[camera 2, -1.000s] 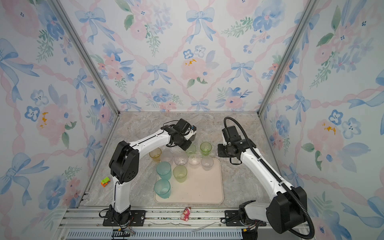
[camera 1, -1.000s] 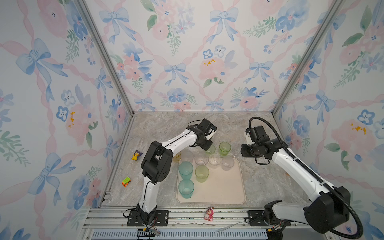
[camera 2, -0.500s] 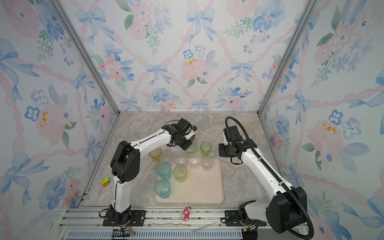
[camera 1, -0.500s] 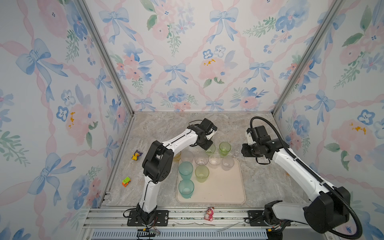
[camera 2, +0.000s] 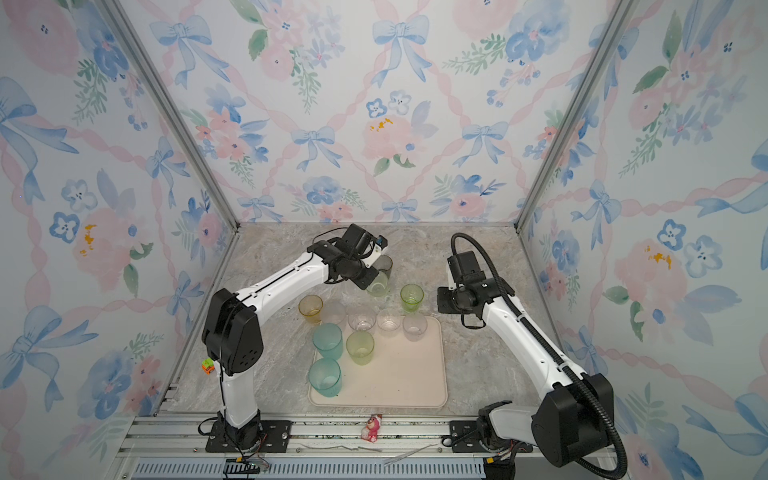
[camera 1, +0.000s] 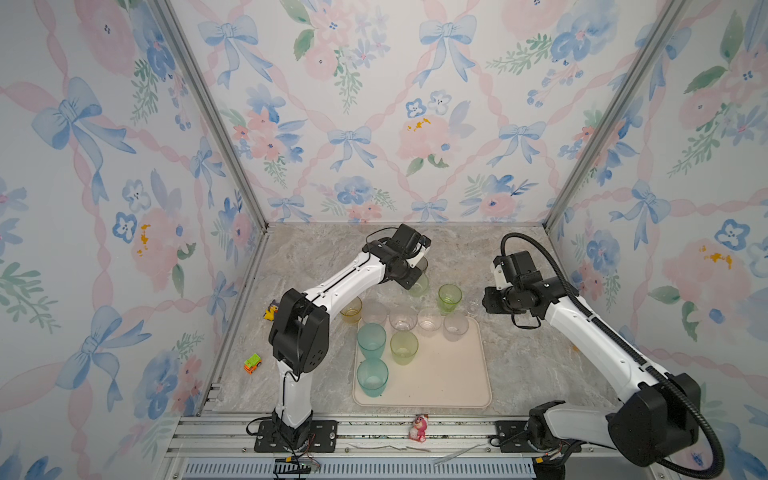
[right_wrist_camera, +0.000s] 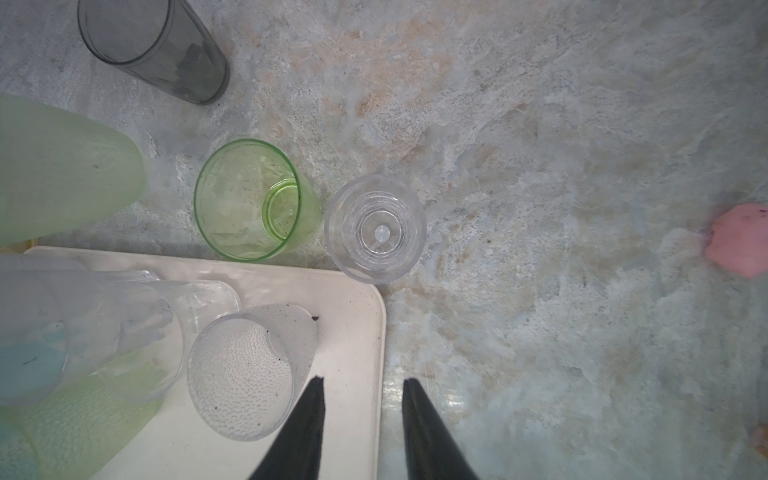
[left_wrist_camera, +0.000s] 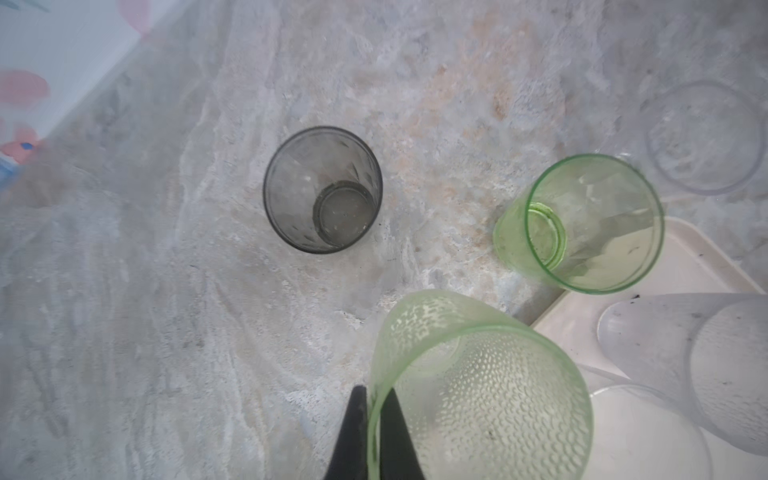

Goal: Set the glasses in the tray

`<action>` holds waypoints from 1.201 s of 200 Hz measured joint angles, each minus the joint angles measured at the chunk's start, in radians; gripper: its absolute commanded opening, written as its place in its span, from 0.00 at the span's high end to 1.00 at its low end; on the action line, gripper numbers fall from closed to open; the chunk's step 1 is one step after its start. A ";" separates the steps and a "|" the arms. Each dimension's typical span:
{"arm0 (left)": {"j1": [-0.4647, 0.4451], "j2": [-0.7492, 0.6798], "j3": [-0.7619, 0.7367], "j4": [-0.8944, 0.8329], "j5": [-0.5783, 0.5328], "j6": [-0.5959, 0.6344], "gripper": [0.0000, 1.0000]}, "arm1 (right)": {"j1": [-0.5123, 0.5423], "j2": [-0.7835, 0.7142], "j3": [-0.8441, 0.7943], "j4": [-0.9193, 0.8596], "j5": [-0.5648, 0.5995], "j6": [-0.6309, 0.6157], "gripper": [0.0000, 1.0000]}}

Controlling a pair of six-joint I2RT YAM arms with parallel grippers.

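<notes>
Left gripper (camera 1: pixel 415 279) is lifting a pale green glass (camera 1: pixel 418 287), just beyond the far edge of the tray (camera 1: pixel 444 374)!
On the tray, two teal glasses (camera 1: pixel 371 340) stand along its left side, with a yellow-green glass (camera 1: pixel 404 348) beside them and clear glasses (camera 1: pixel 429 321) in a row at the far edge. Off it, a green glass (camera 1: pixel 449 297) stands just past the far edge, a yellow glass (camera 1: pixel 351 309) sits off the far-left corner, and the right gripper (camera 1: pixel 485 302) hovers off the far-right corner. A pink figurine (camera 1: pixel 417 428) sits in front of the near edge.
</notes>
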 measured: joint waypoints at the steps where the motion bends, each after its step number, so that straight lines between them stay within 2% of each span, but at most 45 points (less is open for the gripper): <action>1: 0.000 -0.003 0.000 0.000 0.000 0.000 1.00 | 0.000 0.000 0.000 0.000 0.000 0.000 0.65; 29: -0.003 -0.118 0.006 -0.010 -0.004 0.004 0.99 | 0.000 -0.003 0.000 0.000 0.000 0.000 0.65; 48: -0.037 -0.193 -0.003 -0.019 -0.006 0.011 0.99 | 0.000 -0.018 -0.006 0.000 0.000 0.000 0.65; 105: -0.286 -0.345 -0.145 -0.069 0.028 0.033 0.99 | 0.000 -0.087 -0.031 -0.002 0.001 0.008 0.65; 146: -0.376 -0.348 -0.261 -0.097 0.034 0.032 1.00 | 0.000 -0.129 -0.034 -0.008 0.001 0.016 0.65; 174: -0.397 -0.328 -0.299 -0.106 0.035 0.021 1.00 | 0.000 -0.158 -0.047 -0.013 0.001 0.023 0.65; 240: -0.416 -0.176 -0.299 -0.103 0.037 0.018 1.00 | 0.000 -0.172 -0.064 -0.032 0.001 0.027 0.65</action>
